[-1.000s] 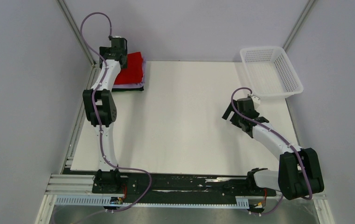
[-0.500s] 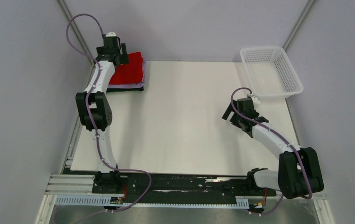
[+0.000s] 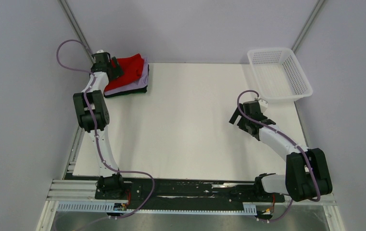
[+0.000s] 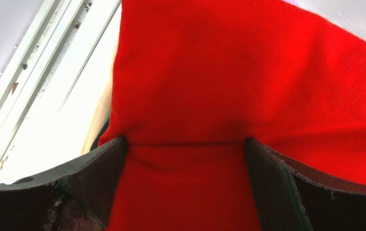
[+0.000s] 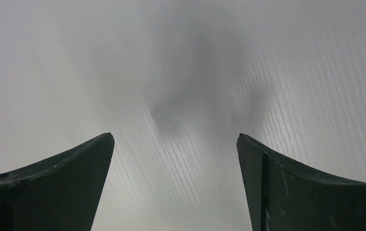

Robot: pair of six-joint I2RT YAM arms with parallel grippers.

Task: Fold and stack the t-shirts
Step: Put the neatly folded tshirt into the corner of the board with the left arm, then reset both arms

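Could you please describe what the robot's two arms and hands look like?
The left arm and right arm have white links joined by bulky black joints, with a purple cable looping along each. The left hand and right hand each carry two dark, curved, scuffed fingers.

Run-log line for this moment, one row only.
left jaws open, red t-shirt edge between them | right jaws open over table | stack far-left corner
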